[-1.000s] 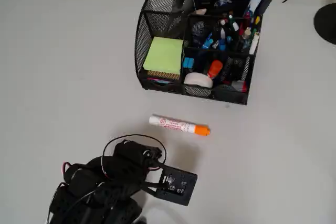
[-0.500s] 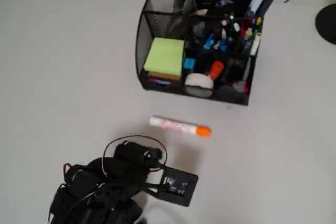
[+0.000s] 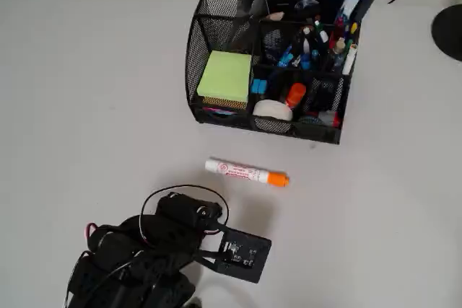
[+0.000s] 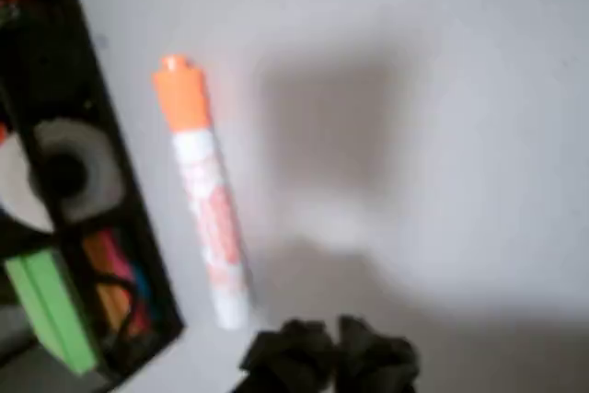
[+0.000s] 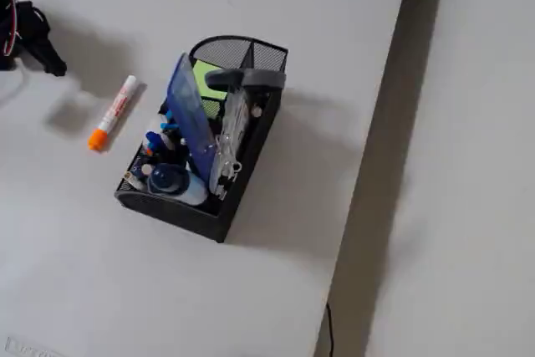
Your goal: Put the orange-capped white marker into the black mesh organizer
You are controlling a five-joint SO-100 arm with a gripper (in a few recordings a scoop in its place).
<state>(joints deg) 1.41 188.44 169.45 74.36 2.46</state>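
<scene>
The orange-capped white marker (image 3: 247, 173) lies flat on the white table, a short way in front of the black mesh organizer (image 3: 196, 48), cap pointing right in the overhead view. In the wrist view the marker (image 4: 207, 218) runs top to bottom beside the organizer's edge (image 4: 92, 135), cap at the top. My gripper (image 4: 333, 354) shows as dark fingertips close together at the bottom, just right of the marker's white end, not touching it. In the fixed view the gripper (image 5: 48, 61) hovers left of the marker (image 5: 113, 113) and the organizer (image 5: 192, 219). Nothing is held.
The organizer holds green sticky notes (image 3: 225, 76), a tape roll (image 3: 273, 110) and several pens. A black round base (image 3: 449, 30) and a cable sit at the far right. The table's edge (image 5: 376, 165) drops off beyond the organizer in the fixed view.
</scene>
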